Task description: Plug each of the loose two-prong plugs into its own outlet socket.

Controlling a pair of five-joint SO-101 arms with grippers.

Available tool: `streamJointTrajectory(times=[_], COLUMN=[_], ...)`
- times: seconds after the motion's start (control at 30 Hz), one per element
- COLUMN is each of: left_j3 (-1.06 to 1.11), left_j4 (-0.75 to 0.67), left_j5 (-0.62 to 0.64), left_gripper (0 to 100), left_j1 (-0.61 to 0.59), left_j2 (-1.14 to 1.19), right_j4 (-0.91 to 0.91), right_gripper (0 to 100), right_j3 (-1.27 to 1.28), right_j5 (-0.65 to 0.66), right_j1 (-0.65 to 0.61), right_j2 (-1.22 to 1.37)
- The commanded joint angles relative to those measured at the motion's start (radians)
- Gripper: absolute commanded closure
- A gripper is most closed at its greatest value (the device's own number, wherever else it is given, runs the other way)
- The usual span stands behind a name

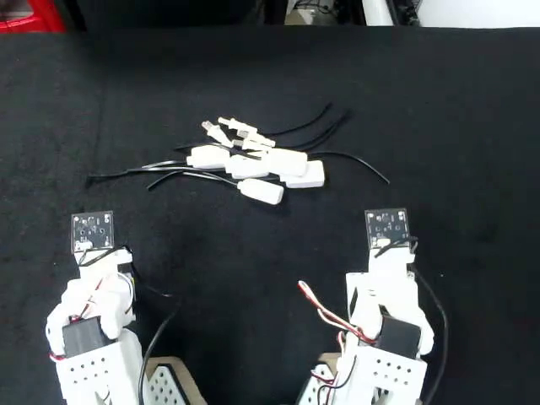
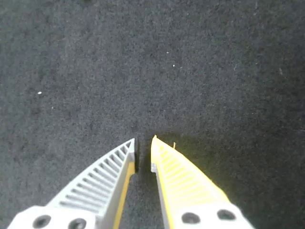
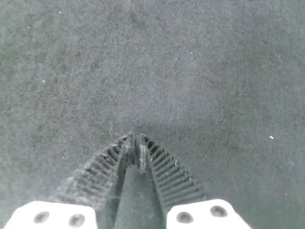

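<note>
A heap of white two-prong plugs [image 1: 229,130] and white outlet sockets [image 1: 270,169] with thin black cables [image 1: 135,173] lies on the black cloth, mid-table and toward the far side. One socket block [image 1: 261,192] sticks out on the near side of the heap. The left arm [image 1: 91,295] is folded at the near left and the right arm [image 1: 386,287] at the near right, both well short of the heap. My left gripper [image 2: 143,139] hangs slightly open over bare cloth, holding nothing. My right gripper [image 3: 135,136] is shut and also empty above bare cloth.
Black cloth [image 1: 456,126] covers the whole table, with open room on either side of the heap and between the two arms. The arms' bases and their wires [image 1: 325,316] sit at the near edge. A red object [image 1: 25,15] lies beyond the far left corner.
</note>
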Motion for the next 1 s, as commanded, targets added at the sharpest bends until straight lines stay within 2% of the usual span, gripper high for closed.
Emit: streamJointTrajectory(times=[0.0,0.63,0.97], left_j3=[0.019,0.019,0.019], left_j4=[0.006,0.002,0.005], left_j5=[-0.005,-0.005,0.0], left_gripper=[93,93,93], left_j1=[-0.008,0.019,0.41], left_j2=[-0.006,-0.006,-0.006], right_j4=[0.005,0.005,0.005], right_gripper=[98.0,98.0,97.7], right_j3=[-0.002,-0.002,-0.002], right_j5=[-0.003,-0.003,-0.003], right_j1=[0.018,0.018,0.003], right_j2=[-0.033,-0.033,-0.035])
